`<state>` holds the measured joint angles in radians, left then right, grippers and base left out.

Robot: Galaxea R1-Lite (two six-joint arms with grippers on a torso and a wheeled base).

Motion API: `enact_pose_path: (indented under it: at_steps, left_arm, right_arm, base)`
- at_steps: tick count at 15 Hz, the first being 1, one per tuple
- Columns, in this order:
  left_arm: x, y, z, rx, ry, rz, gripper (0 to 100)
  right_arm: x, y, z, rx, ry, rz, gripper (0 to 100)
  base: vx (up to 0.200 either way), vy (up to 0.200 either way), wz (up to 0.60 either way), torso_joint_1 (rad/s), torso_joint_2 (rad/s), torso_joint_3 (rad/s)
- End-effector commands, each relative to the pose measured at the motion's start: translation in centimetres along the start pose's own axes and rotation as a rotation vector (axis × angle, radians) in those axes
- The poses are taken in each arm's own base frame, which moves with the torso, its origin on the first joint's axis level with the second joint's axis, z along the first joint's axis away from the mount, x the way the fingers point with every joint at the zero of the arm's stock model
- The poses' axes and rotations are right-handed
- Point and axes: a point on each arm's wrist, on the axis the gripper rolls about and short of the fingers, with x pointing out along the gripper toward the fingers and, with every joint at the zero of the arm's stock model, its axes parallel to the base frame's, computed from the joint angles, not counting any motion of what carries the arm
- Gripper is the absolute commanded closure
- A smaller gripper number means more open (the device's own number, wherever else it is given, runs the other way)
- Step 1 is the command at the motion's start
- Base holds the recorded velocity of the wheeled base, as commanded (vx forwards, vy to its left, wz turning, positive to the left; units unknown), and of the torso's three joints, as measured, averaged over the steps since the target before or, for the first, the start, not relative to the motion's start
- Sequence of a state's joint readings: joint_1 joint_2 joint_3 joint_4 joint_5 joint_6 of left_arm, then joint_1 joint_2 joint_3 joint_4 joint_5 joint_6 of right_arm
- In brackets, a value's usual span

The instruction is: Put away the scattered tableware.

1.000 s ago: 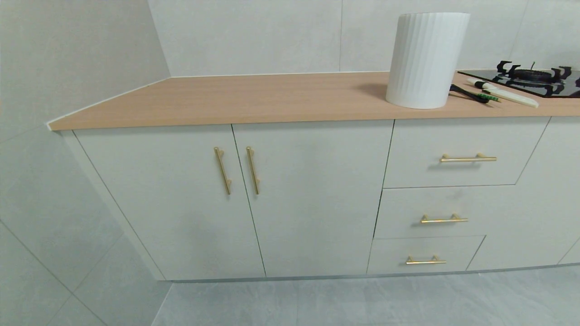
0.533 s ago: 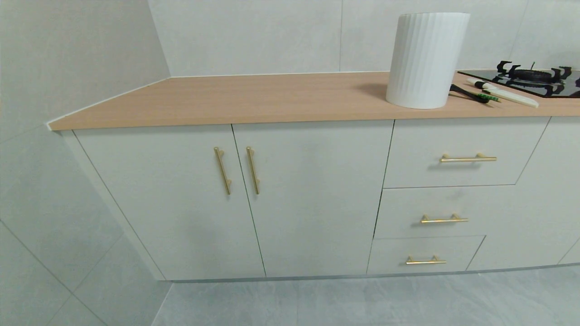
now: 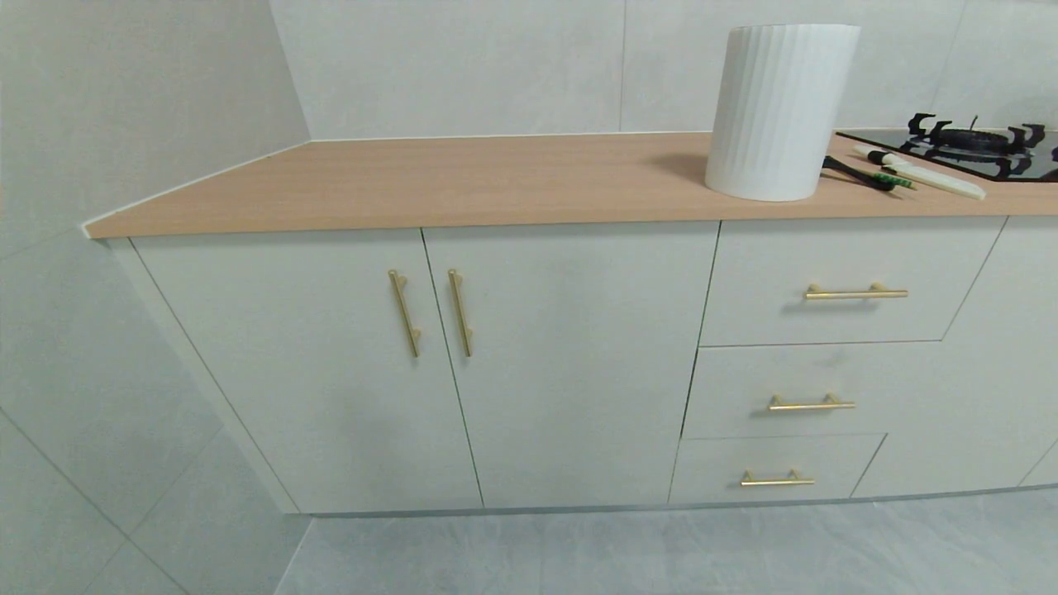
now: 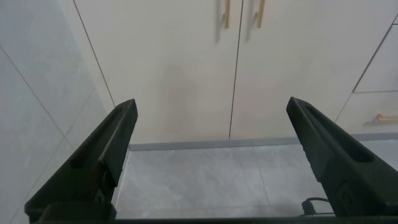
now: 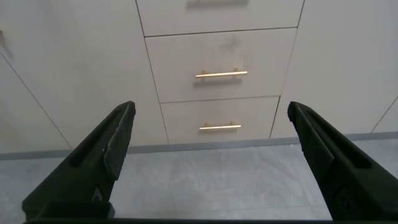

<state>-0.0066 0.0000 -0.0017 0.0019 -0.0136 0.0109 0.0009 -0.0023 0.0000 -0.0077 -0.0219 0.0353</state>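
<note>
Left gripper: two fingers, matte black, long and flat-sided, each tapering to a squared tip. A thin dark cable curves beside the base of one finger. Right gripper: two fingers of the same matte black, tapered form, with bevelled inner edges.

kitchen | gas hob | wooden countertop | cabinets

Hob cut by right edge, utensils partly behind white holder, kinds unclear
</note>
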Motion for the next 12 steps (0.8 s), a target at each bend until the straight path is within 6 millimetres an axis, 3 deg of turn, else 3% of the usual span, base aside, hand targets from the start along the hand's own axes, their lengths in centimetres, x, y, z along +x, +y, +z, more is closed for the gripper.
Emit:
enact_pose_path:
  at_steps: [1, 10, 12]
  left_arm:
    - [0.01, 0.00, 0.00, 0.000, 0.001, 0.000, 0]
    - [0.01, 0.00, 0.00, 0.000, 0.001, 0.000, 0]
    - [0.01, 0.00, 0.00, -0.002, 0.001, 0.000, 0]
  right_arm:
    - [0.02, 0.00, 0.01, 0.000, 0.002, 0.001, 0]
    - [0.02, 0.00, 0.01, 0.001, 0.002, 0.000, 0]
    - [0.02, 0.00, 0.01, 0.001, 0.002, 0.001, 0]
  base:
    - [0.000, -0.200, 0.00, 0.012, 0.00, -0.002]
    - [0.000, -0.200, 0.00, 0.004, 0.00, 0.001]
    - [0.000, 0.000, 0.00, 0.000, 0.00, 0.000]
